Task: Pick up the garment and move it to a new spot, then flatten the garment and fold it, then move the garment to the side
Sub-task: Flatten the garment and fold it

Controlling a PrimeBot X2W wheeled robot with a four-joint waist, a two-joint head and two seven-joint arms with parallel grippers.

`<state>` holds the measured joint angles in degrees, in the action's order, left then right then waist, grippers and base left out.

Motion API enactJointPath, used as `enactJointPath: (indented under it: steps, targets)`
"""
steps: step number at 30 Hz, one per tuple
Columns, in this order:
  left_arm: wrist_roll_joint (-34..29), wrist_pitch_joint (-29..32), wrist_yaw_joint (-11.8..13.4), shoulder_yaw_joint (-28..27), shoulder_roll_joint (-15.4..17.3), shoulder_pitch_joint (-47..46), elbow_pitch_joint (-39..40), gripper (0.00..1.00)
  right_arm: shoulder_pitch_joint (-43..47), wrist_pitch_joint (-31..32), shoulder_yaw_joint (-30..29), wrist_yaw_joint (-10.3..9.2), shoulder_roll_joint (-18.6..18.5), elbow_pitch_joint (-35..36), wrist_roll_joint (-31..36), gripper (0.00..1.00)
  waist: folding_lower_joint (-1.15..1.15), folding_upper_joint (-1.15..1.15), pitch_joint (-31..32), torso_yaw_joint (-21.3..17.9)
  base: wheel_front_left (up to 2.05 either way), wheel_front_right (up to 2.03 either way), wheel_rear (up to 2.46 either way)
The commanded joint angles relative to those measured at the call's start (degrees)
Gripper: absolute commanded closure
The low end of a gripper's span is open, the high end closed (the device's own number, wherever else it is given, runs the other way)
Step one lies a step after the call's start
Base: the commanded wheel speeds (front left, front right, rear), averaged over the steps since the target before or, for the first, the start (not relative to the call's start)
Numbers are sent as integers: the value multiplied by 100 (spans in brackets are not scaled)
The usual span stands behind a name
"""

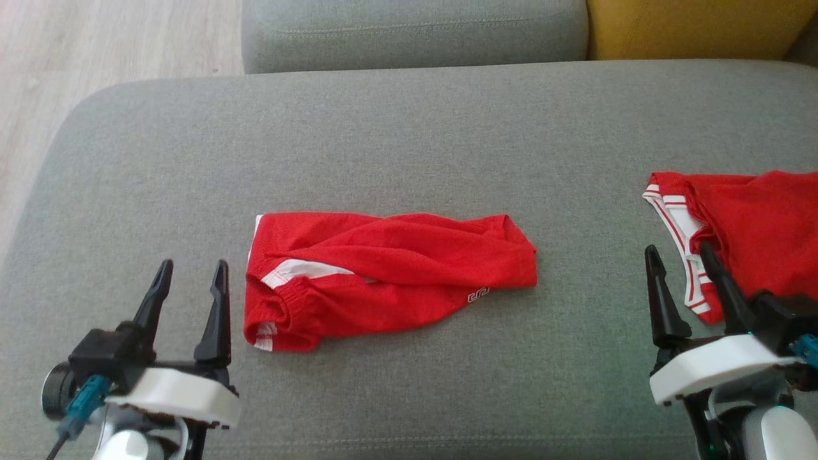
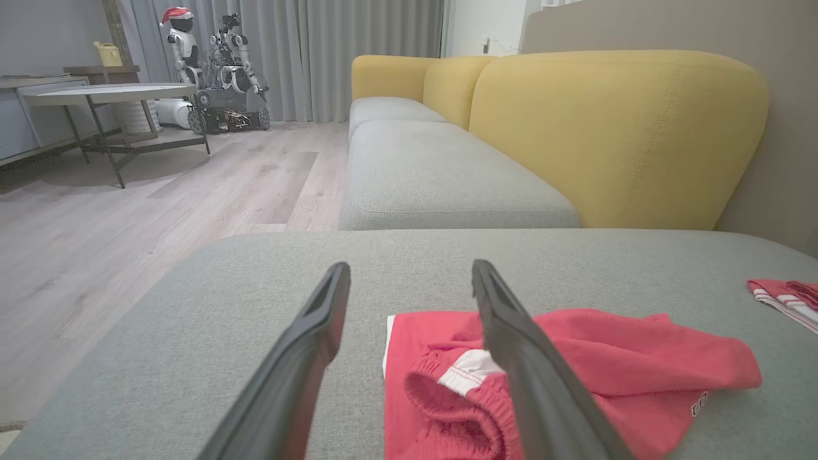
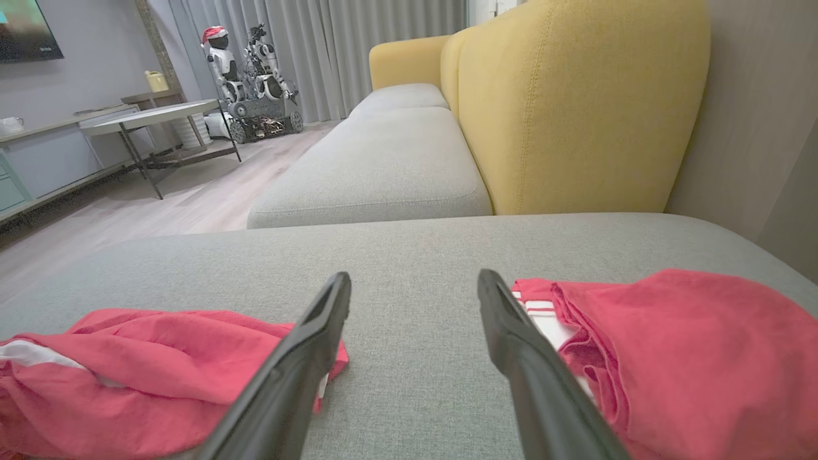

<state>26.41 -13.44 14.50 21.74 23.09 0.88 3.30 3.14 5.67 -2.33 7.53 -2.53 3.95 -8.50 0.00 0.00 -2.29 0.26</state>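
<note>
- Head view: the red garment (image 1: 390,275) lies rumpled mid-way across the grey sofa seat (image 1: 409,128), just beside the left gripper (image 1: 193,265). Both grippers' fingers stand apart, empty.
- Left wrist view: its waistband is bunched, so a pinch may catch one layer only.
- Right wrist view: a second red garment (image 3: 690,358) lies just beside the right gripper (image 3: 414,275), which could snag it.

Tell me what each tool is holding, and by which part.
Nothing is held. The left tool is open beside the red shorts; the right tool is open beside the other red garment.
</note>
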Motion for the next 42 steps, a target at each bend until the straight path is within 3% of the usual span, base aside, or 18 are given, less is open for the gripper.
enactJointPath:
  steps: [1,18,26,34,38,39,40,42]
  targets:
    - [-41,6,30,-233,169,-255,215,0,-169,14,148,-4,-34,249,38,0,0,0,8,-2,0,0,0]
    - [39,177,17,-168,219,-318,373,0,-289,180,245,-4,-34,167,115,0,0,0,-178,124,0,0,0]
    - [2,105,-163,-28,118,-701,290,0,-1013,562,929,-4,-161,-908,232,0,0,0,-589,488,0,0,0]
    - [-3,-23,-320,28,-33,-992,39,0,-1670,583,1123,-4,-335,-2068,67,0,0,0,-836,726,0,0,0]
    - [5,-68,-356,2,-78,-1029,-49,0,-1846,579,1353,-4,-412,-2329,-122,0,0,0,-872,738,0,0,0]
    - [10,-78,-362,-11,-85,-1027,-69,0,-1867,569,1421,-4,-428,-2350,-191,33,0,0,-873,730,0,0,0]
    - [13,-88,-370,-28,-92,-1026,-76,0,-1888,525,1496,-4,-456,-2339,-255,95,0,0,-876,719,0,0,0]
    - [-4,-108,-390,-57,-104,-1029,-75,0,-1890,503,1571,-4,-539,-2331,-311,100,0,0,-872,700,0,0,0]
